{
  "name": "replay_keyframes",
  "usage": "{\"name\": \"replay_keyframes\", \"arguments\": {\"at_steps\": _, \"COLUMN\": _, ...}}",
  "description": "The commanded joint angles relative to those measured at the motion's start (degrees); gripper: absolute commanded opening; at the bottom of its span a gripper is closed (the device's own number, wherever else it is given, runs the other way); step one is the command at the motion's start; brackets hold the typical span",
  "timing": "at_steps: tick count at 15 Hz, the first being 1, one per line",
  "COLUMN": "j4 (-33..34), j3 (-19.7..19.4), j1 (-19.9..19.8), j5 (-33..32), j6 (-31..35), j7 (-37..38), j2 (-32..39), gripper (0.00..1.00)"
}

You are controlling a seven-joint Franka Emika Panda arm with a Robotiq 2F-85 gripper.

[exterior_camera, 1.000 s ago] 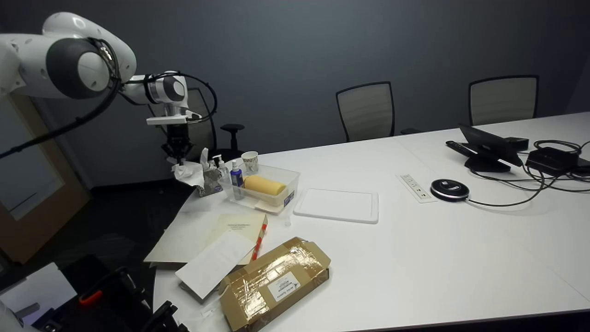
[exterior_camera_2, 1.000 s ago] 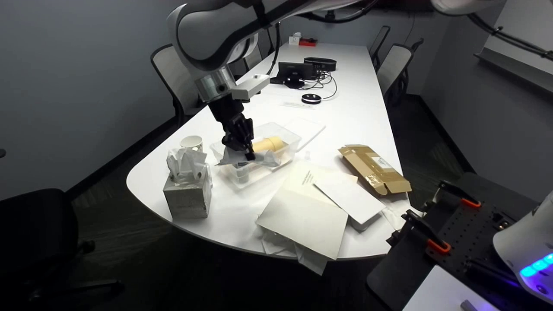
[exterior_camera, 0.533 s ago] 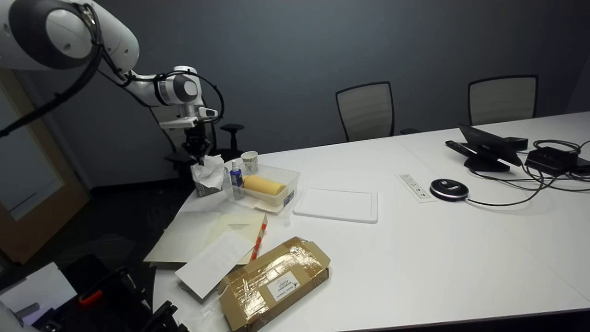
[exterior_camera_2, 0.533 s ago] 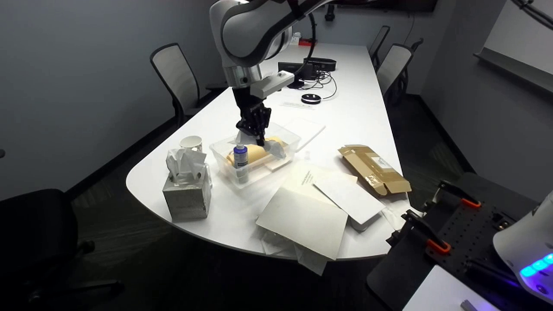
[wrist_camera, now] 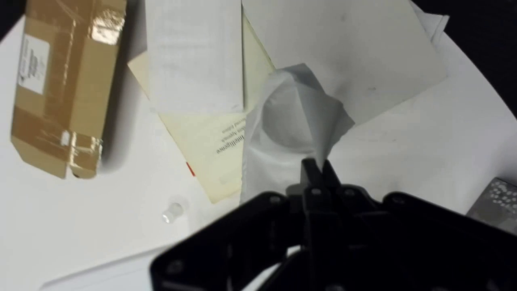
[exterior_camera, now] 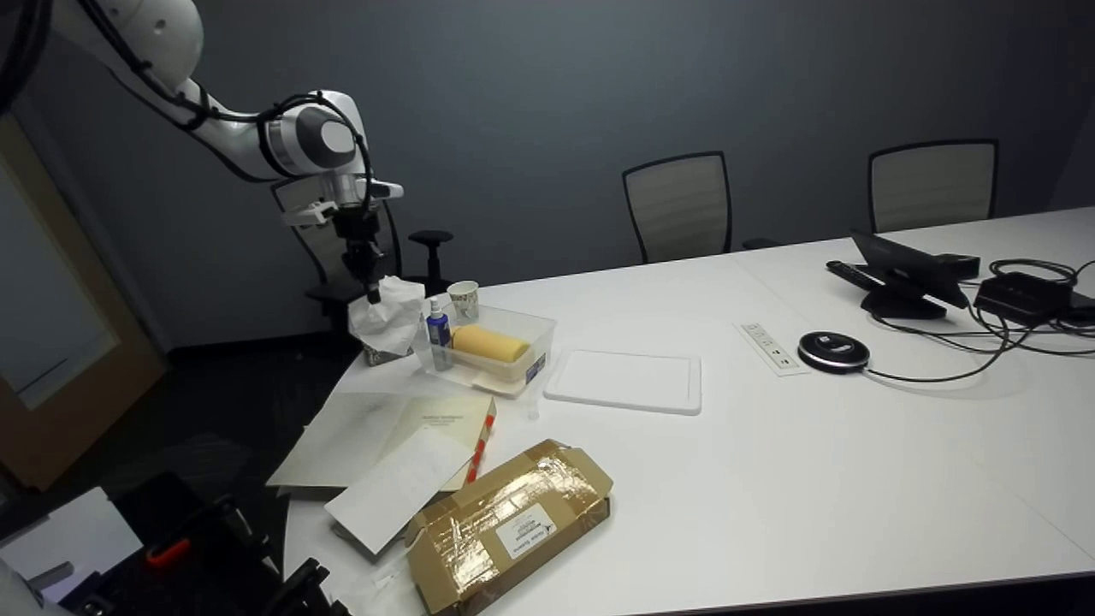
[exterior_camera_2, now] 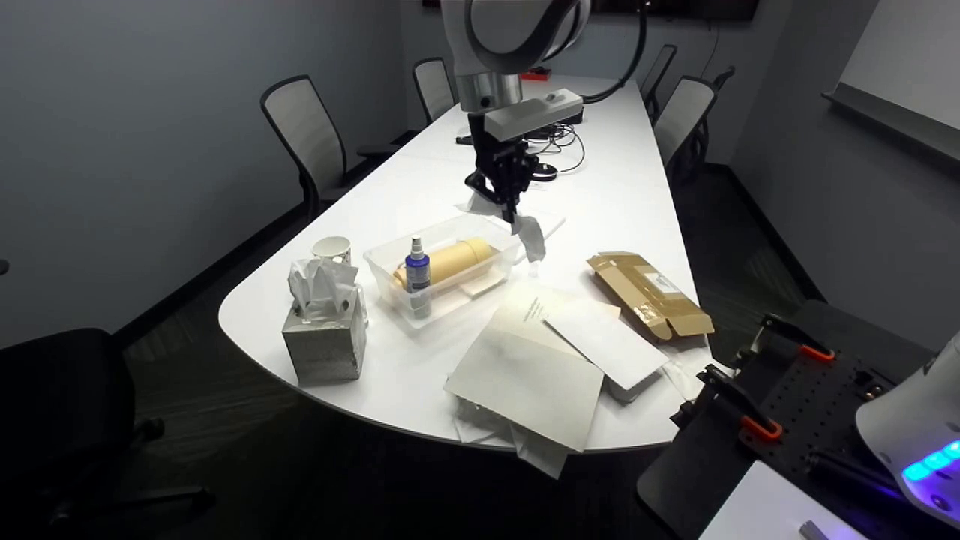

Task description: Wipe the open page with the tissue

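The open page (exterior_camera: 440,417) is the cream page with printed title of a flat-spread book on the table. It also shows in an exterior view (exterior_camera_2: 517,311) and in the wrist view (wrist_camera: 202,139). A pale cover leaf (exterior_camera_2: 529,386) spreads beside it, and a white folded sheet (exterior_camera_2: 606,345) covers part of the page. The tissue (wrist_camera: 278,133) hangs spread and creased from my gripper (wrist_camera: 319,163), pinched between the shut fingertips. Tissue (exterior_camera_2: 531,238) and gripper (exterior_camera_2: 510,214) also show in an exterior view, held above the table, apart from the page. In the wrist view the tissue hides part of the book.
A clear plastic bin (exterior_camera_2: 450,300) holds a blue spray bottle (exterior_camera_2: 418,274) and a yellow roll (exterior_camera_2: 454,260). A tissue box (exterior_camera_2: 326,349), paper cup (exterior_camera: 464,299), brown cardboard box (exterior_camera: 513,522), white pad (exterior_camera: 624,381) and small clear cap (wrist_camera: 173,212) stand around the book.
In an exterior view, the gripper with the tissue has moved right and up in the picture, away from the tissue box and past the bin's far end. The objects on the table have not moved.
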Motion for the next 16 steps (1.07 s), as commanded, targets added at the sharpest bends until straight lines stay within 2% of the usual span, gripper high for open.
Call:
{"name": "replay_keyframes", "arguments": {"at_steps": 1, "j4": -2.65, "j3": 0.29, "j1": -0.65, "j5": 0.03, "j6": 0.40, "j7": 1.93, "j2": -2.05, "gripper": 0.01}}
{"name": "replay_keyframes", "arguments": {"at_steps": 3, "j4": -6.95, "j3": 0.38, "j1": -1.10, "j5": 0.36, "j6": 1.48, "j7": 3.56, "j2": -5.72, "gripper": 0.01}}
{"name": "replay_keyframes", "arguments": {"at_steps": 6, "j4": -8.85, "j3": 0.53, "j1": -1.29, "j5": 0.52, "j6": 1.80, "j7": 3.97, "j2": -7.60, "gripper": 0.00}}
{"name": "replay_keyframes", "arguments": {"at_steps": 16, "j4": -6.20, "j3": -2.58, "j1": -4.38, "j5": 2.09, "j6": 10.46, "j7": 3.99, "j2": 5.97, "gripper": 0.00}}
